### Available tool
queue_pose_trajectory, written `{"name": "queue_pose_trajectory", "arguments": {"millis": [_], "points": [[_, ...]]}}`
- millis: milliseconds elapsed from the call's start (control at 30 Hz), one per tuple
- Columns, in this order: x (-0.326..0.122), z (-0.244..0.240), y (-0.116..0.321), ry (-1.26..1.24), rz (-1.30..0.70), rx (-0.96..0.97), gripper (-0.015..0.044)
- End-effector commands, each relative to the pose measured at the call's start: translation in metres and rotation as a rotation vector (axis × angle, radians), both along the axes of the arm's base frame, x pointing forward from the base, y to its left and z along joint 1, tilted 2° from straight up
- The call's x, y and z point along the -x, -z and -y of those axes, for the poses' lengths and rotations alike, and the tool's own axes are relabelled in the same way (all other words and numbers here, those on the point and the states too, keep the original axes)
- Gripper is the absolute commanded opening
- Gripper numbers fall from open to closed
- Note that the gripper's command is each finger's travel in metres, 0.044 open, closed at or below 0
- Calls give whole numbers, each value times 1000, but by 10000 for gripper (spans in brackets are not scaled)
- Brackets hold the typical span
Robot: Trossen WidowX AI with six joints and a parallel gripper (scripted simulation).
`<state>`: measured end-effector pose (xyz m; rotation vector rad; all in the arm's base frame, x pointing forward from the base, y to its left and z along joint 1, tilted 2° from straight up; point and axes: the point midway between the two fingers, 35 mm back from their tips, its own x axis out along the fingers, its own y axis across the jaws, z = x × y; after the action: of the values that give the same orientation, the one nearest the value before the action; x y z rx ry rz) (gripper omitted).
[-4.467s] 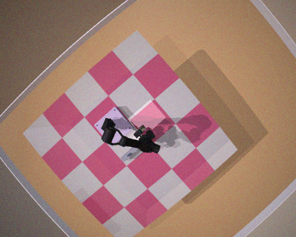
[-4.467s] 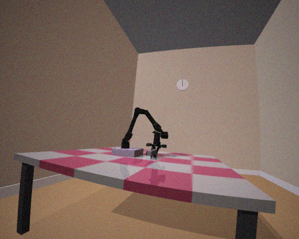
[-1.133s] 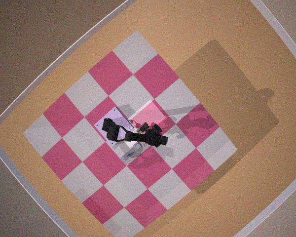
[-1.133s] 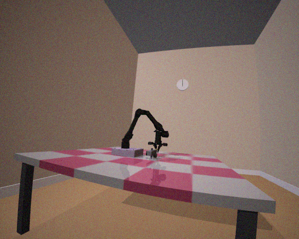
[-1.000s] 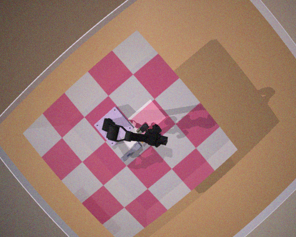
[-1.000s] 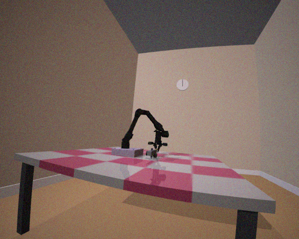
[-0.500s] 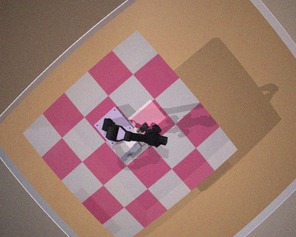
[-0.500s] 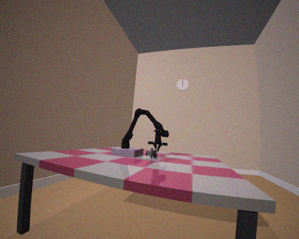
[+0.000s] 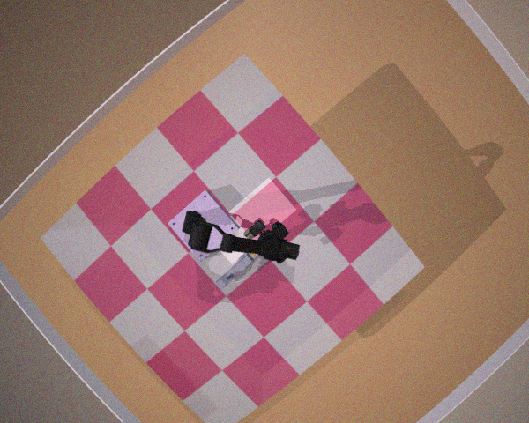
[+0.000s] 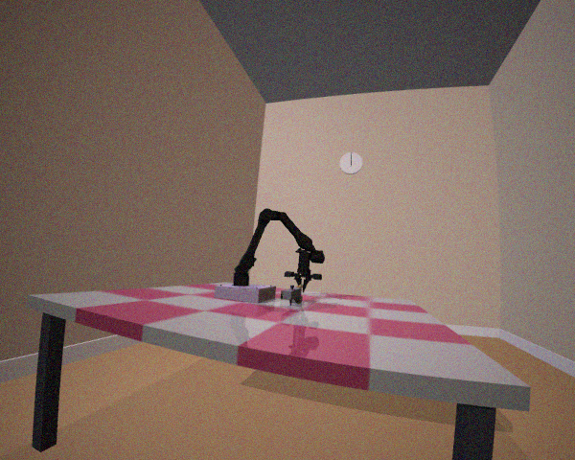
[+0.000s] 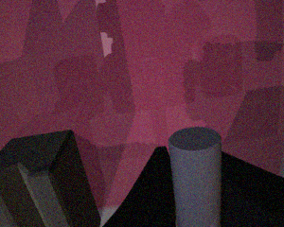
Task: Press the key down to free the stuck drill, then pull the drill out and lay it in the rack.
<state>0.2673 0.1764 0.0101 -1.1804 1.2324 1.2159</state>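
Observation:
My gripper (image 10: 304, 288) (image 11: 178, 154) points down and is shut on an upright grey cylinder, which I take to be the drill (image 11: 196, 175). Its round top faces the wrist camera; its lower end is hidden. A small grey block (image 10: 291, 295) with a dark post on top stands just left of my fingertips in the exterior view. A small yellow part (image 9: 254, 254) (image 10: 300, 286) shows close beside the fingertips. A bluish-grey piece (image 9: 235, 269) lies partly under the arm in the top view. I cannot tell which of these is the key or the rack.
The arm stands on a pale purple base box (image 9: 201, 204) (image 10: 242, 292), left of the gripper. The table (image 9: 273, 309) (image 10: 297, 346) has pink and grey squares. A dark angular part (image 11: 47, 175) shows at lower left in the wrist view.

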Motion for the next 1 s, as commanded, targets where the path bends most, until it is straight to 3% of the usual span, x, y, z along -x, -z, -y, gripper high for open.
{"name": "queue_pose_trajectory", "arguments": {"millis": [0,967], "points": [[0,-1,-3,-6,4,-6,0],[0,0,-10,-6,4,-6,0]]}}
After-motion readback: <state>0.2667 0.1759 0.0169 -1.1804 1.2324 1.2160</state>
